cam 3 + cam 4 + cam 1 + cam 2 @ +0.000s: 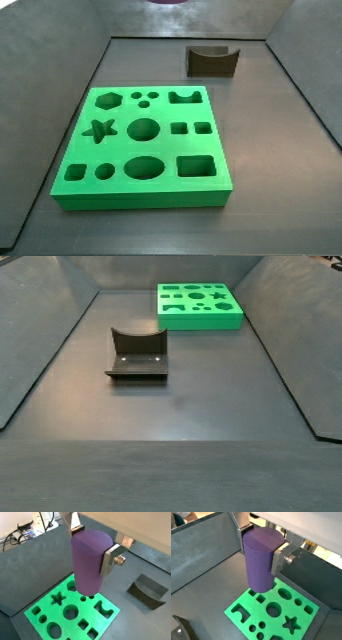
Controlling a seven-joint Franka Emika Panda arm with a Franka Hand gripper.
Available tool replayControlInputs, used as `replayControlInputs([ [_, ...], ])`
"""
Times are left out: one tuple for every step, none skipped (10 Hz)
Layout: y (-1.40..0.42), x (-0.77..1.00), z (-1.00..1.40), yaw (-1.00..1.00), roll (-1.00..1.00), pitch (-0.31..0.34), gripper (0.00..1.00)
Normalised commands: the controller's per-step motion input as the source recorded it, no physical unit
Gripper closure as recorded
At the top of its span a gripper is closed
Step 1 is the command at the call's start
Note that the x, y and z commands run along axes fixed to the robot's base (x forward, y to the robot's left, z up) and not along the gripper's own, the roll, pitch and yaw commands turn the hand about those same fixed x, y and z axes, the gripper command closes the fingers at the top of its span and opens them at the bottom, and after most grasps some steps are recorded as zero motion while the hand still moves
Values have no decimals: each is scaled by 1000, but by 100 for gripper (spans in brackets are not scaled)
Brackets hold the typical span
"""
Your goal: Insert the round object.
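Note:
The gripper is shut on the round object, a tall matte purple cylinder held upright by its upper end; both also show in a wrist view, the gripper and the cylinder. The green board with several shaped holes lies on the floor well below it. In both wrist views the cylinder's lower end appears over one edge of the board. In a side view only a purple sliver shows at the top edge, above the far side of the board. The larger round hole is open.
The dark notched fixture stands on the floor beyond the board, also seen in a side view and a wrist view. Grey sloping walls enclose the floor. The board lies near the back wall.

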Motion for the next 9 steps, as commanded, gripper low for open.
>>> replayControlInputs([
  [0,-177,-1000,117,11,0,100],
  [-37,-183,-1000,94,7,0,100],
  [-177,-169,-1000,51,19,0,100],
  [-306,-151,-1000,123,89,-91,100],
  [-329,-180,-946,86,189,-99,100],
  [-449,-117,-966,40,140,-110,100],
  [-380,-157,-1000,9,80,-100,100],
  [-391,-206,-1000,17,39,-66,100],
  [-214,-203,-1000,9,61,-63,100],
])
